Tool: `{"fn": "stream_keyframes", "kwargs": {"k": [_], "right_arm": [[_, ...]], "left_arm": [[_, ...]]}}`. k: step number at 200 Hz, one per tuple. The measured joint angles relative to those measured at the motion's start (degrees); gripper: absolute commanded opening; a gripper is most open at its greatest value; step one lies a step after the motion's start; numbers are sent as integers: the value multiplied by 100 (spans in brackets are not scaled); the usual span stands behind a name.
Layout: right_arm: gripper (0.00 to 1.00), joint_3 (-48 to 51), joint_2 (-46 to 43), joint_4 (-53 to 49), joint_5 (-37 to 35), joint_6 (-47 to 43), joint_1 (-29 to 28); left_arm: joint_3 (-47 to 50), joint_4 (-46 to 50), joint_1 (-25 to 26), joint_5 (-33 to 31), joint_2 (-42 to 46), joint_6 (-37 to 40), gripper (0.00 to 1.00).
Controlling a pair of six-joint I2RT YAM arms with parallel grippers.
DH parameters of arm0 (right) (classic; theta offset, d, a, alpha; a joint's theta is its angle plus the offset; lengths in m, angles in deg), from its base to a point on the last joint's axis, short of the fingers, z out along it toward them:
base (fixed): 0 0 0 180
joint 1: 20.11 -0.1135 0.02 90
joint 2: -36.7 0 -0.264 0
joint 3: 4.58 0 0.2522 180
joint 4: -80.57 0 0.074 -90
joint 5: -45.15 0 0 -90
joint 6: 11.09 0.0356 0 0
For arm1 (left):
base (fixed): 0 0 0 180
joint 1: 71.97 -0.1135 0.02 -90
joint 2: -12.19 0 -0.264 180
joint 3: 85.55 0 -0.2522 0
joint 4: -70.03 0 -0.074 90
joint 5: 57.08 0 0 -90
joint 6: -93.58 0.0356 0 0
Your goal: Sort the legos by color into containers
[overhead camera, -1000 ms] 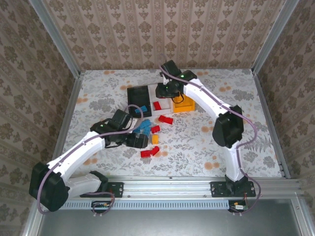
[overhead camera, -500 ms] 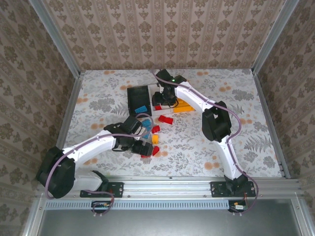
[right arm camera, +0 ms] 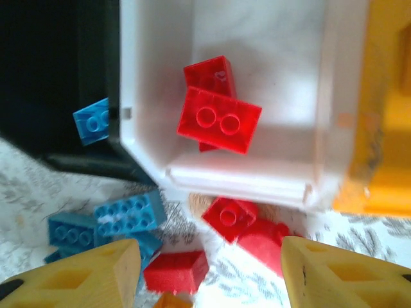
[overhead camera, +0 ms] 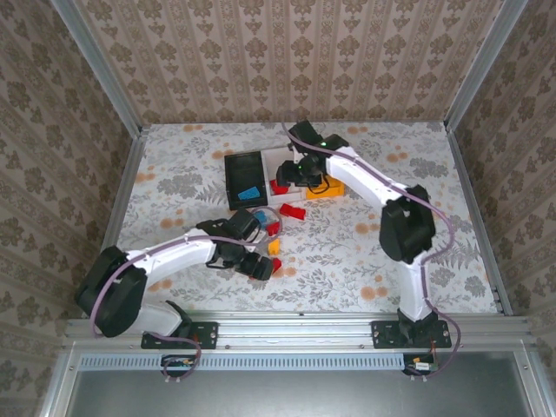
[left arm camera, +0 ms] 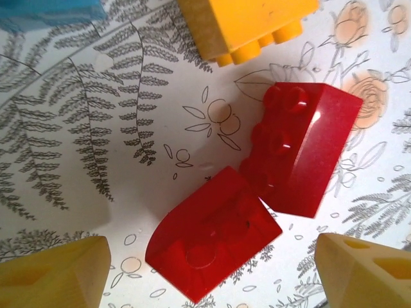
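In the left wrist view my left gripper point(left arm camera: 212, 276) is open and low over the table, its yellow fingers point(left arm camera: 51, 273) on either side of a red lego point(left arm camera: 215, 234) without touching it. A second red lego point(left arm camera: 302, 144) leans against the first. My right gripper point(right arm camera: 209, 279) hangs open over the near rim of the white container point(right arm camera: 257, 179), with nothing between its fingers. Two red legos point(right arm camera: 218, 119) lie in that container. One blue lego point(right arm camera: 93, 120) lies in the black container point(overhead camera: 239, 169). The orange-yellow container point(overhead camera: 328, 188) stands to the right of the white one.
Loose legos lie on the floral table between the arms: blue ones point(right arm camera: 128, 215), red ones point(right arm camera: 231, 215) and an orange-yellow one point(left arm camera: 247, 25). A red pair point(overhead camera: 293, 211) sits in front of the containers. Patterned walls point(overhead camera: 278, 61) close in the table.
My left arm has swung right and down onto the two red legos near the front, its jaws narrowing a little. My right gripper has opened above the white container.
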Motion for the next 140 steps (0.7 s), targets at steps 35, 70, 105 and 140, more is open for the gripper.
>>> {"fn": "stream_keyframes", "kwargs": {"k": [35, 70, 105, 140], "right_arm": [[61, 1209, -1209, 439, 31, 210, 0], [61, 2221, -1768, 721, 31, 391, 0], [61, 2830, -1943, 885, 31, 555, 0], [61, 3001, -2024, 1014, 31, 638, 0]], "left_arm": [[-92, 50, 232, -225, -435, 87, 75], [-273, 223, 310, -437, -651, 90, 68], [-334, 306, 343, -584, -723, 90, 59], [-354, 321, 385, -616, -726, 83, 52]]}}
